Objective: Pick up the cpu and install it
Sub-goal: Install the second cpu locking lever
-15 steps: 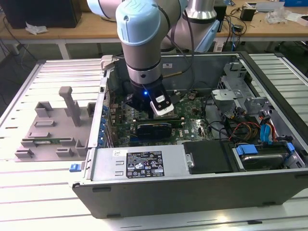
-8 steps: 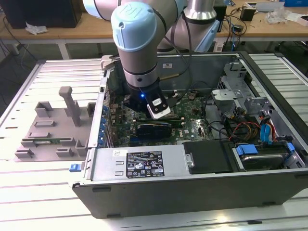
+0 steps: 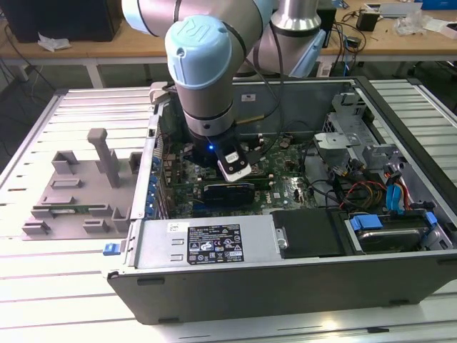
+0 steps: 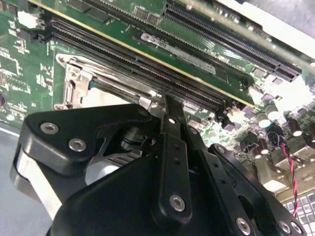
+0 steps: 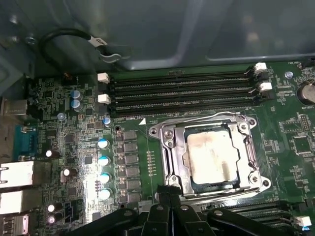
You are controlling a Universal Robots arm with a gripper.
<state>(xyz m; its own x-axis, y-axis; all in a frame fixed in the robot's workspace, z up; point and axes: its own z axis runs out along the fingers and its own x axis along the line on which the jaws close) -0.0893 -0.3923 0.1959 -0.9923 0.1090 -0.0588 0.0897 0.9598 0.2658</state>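
The cpu point(image 5: 212, 158) sits flat inside the socket point(image 5: 209, 155) on the motherboard point(image 5: 74, 147), shiny top w/ a pale smudgy sheen, dark rim of the recess showing round it. Socket's metal frame runs round all four sides, screws at the corners. In the second wrist view the socket frame point(image 4: 81, 81) shows just past the gripper linkage; chip itself is partly hidden there.

Gripper point(image 5: 167, 191) is down by the socket edge nearest the wrist. In the first wrist view its black fingers point(image 5: 165, 191) come together to a narrow tip w/ no gap visible, nothing pinched between them, tip right at the frame's rim & apart from the chip top. Second wrist view agrees: fingers point(image 4: 170, 115) are closed up on themselves, empty, tip at the frame edge.

Beyond the socket, four long black memory slots point(image 5: 182, 93) run parallel, white latches at their ends, all w/o sticks. Same slots point(image 4: 147, 73) pass behind the fingers in the second wrist view. A row of blue-topped capacitors point(image 5: 103, 167) stands to one side of the socket, metal port blocks point(image 5: 17, 177) past them.

Exterior view: arm point(image 3: 203, 71) reaches down into the open pc case point(image 3: 285, 271), wrist low over the board. Drive cage & coloured cables point(image 3: 393, 193) lie toward the exterior view's right. Outside the case, on the exterior view's left, a grey fixture point(image 3: 78, 189) w/ upright posts rests on the slatted table point(image 3: 43, 286).
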